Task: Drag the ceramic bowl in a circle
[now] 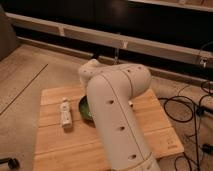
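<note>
big white robot arm [117, 120] fills the middle of the camera view, rising from the bottom edge and bending over a light wooden table [55, 142]. the gripper is somewhere behind the arm's upper joint near the table's far middle, hidden by the arm body, so no point for it and cannot tell if it is wide, narrow or holding anything. the ceramic bowl [83, 107] sits on the table about mid-depth, only its left part showing as a dark green curved rim and a bit of the inside; the rest is covered by the arm. just left of the bowl, close but apart, lies a small white bottle [65, 113] on its side, long axis running roughly front to back. table planks run left to right, bare wood in front of the bottle. right of the table black cables [192, 107] loop over the speckled floor [22, 75]. behind the table a pale ledge [100, 37] runs across a dark wall. a dark wheel-like thing [11, 162] sits at the bottom left corner on the floor.
</note>
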Controlling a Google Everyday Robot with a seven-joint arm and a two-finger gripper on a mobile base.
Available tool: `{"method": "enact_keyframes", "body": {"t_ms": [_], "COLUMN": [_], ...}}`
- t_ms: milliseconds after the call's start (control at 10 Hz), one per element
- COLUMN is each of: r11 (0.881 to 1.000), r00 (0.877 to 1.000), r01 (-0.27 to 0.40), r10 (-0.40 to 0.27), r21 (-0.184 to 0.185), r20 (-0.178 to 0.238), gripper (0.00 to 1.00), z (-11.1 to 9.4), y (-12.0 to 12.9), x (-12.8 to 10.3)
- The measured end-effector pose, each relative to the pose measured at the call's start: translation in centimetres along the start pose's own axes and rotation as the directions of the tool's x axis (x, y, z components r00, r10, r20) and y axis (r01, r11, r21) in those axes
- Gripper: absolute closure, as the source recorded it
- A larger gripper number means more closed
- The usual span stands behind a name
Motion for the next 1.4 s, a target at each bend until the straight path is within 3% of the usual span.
{"method": "enact_keyframes", "body": {"t_ms": [1200, 1400], "r11": [1.000, 1.000], "r00": [1.000, 1.000], "r01": [-0.002, -0.002], "r10": [0.002, 0.002], "r21": [-0.001, -0.001], "r20": [-0.001, -0.001], "gripper": [0.94, 1.00], "z": [0.04, 0.04], "y": [-0.09, -0.09], "x": [0.01, 0.01]}}
